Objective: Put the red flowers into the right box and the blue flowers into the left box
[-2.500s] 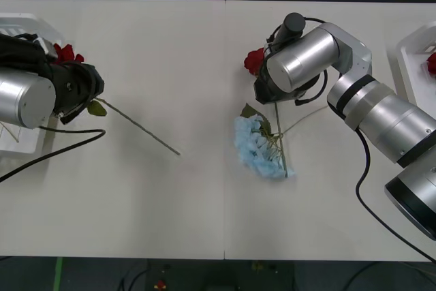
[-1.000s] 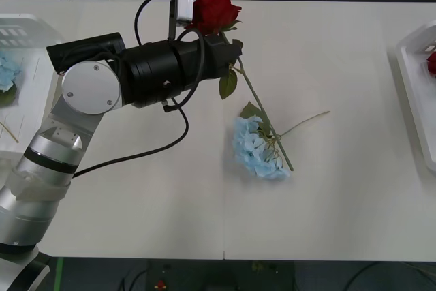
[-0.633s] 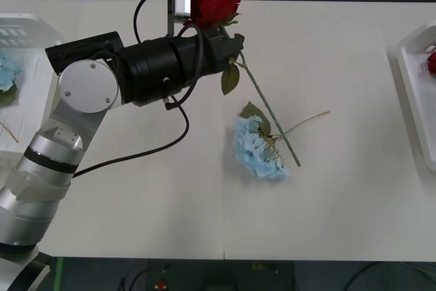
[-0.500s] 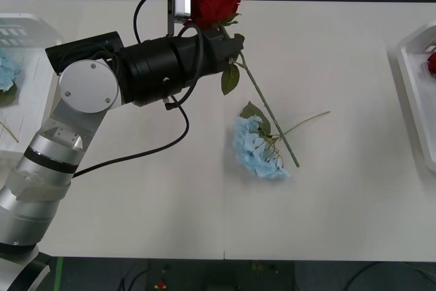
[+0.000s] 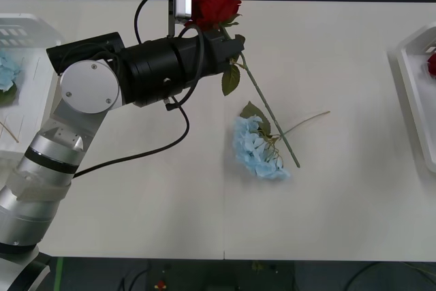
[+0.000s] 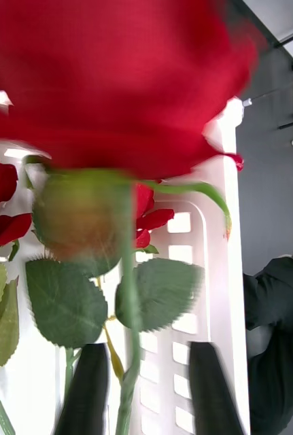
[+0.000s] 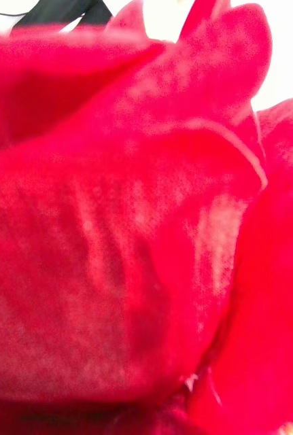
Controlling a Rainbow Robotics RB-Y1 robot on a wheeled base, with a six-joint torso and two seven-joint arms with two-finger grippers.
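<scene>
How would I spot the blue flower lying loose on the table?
Start at the middle of the white table, just right of its centre seam. There lies a fluffy pale blue flower, and a rose's thin green stem crosses its leaves. It is the only flower head resting on the tabletop.

Front view: my table [image 5: 136, 209] is evenly, brightly lit from overhead; shadows soft and short, hugging the arm and the blue flower [image 5: 259, 155]. Mild sheen on the silver arm joint [image 5: 88, 90]. Sharp throughout. Right wrist view: red rose [image 6: 112, 81] smeared with blur, white box [image 6: 187, 272] behind washed out. Left wrist view: a rose [image 7: 132, 238] far too close, soft, overexposed white at one edge.
</scene>
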